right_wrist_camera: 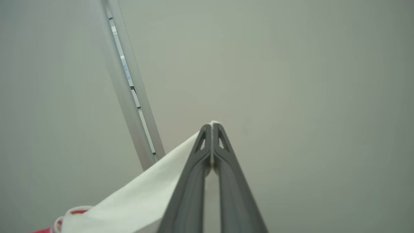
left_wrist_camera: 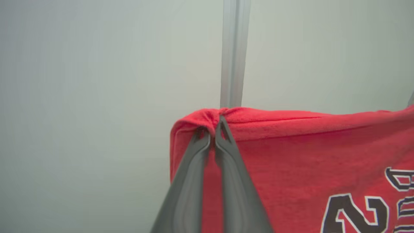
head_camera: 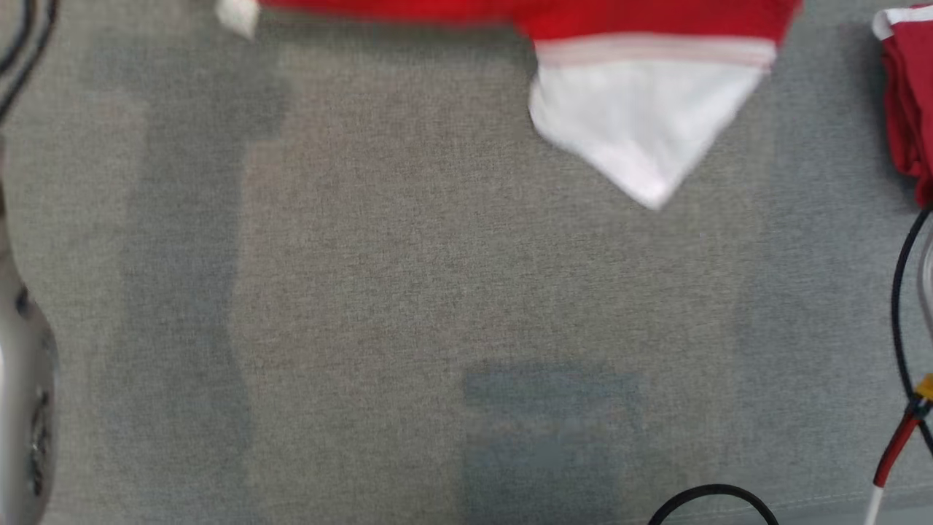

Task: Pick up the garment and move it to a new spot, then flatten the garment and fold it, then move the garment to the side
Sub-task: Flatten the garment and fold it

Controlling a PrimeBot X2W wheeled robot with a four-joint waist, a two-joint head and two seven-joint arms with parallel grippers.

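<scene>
The garment (head_camera: pixel 641 18) is a red shirt with a white sleeve (head_camera: pixel 641 109); it hangs across the top of the head view, above the grey cloth-covered table (head_camera: pixel 408 277). In the left wrist view my left gripper (left_wrist_camera: pixel 212 129) is shut on a bunched red corner of the garment (left_wrist_camera: pixel 307 155), which carries black-and-white numbers. In the right wrist view my right gripper (right_wrist_camera: pixel 212 126) is shut on the tip of the garment's white cloth (right_wrist_camera: pixel 145 194). Both wrist views have a plain pale wall behind the held cloth.
Another red cloth with white trim (head_camera: pixel 907 95) lies at the table's right edge. A black cable (head_camera: pixel 711 499) loops at the bottom, with a red-and-white lead (head_camera: pixel 893 452) at the lower right. A pale forearm (head_camera: pixel 22 408) runs along the left edge. A metal rail (left_wrist_camera: pixel 234 51) stands behind.
</scene>
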